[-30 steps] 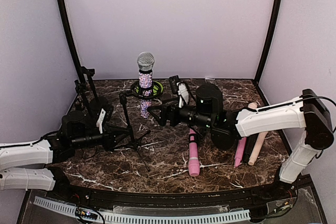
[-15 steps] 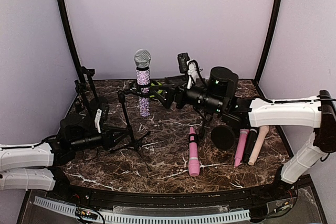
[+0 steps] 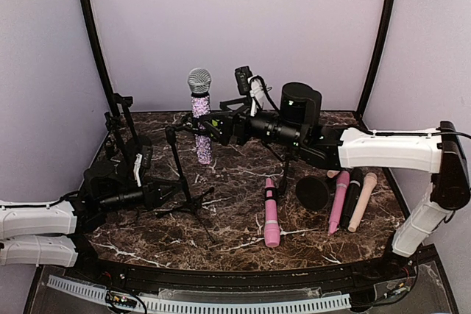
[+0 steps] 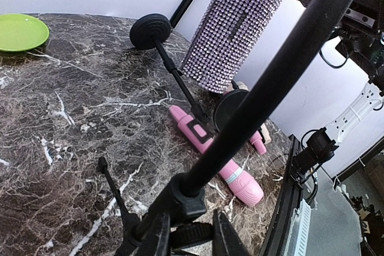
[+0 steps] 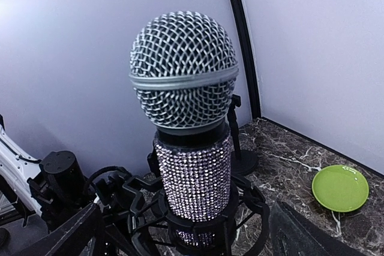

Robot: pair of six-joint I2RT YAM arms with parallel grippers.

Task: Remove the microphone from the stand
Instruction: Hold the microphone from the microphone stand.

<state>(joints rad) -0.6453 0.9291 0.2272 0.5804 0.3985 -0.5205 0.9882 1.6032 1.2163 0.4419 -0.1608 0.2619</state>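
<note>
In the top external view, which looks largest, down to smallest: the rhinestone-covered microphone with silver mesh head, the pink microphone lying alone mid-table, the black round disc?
1. Rhinestone-covered microphone, clearly largest.
2. Pink microphone, shorter and thinner.
3. Black round disc, smallest.

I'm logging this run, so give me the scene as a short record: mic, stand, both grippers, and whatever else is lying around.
mic: upright, seated in the stand, not yet removed
stand: tripod, carrying the mic
left gripper: shut on the stand, low on its pole
right gripper: open, one finger on each side of the mic's body
plate: green, flat, near the stand
pink mic: lying flat in the middle
three mics: pink, black and beige, lying side by side at the right
</note>
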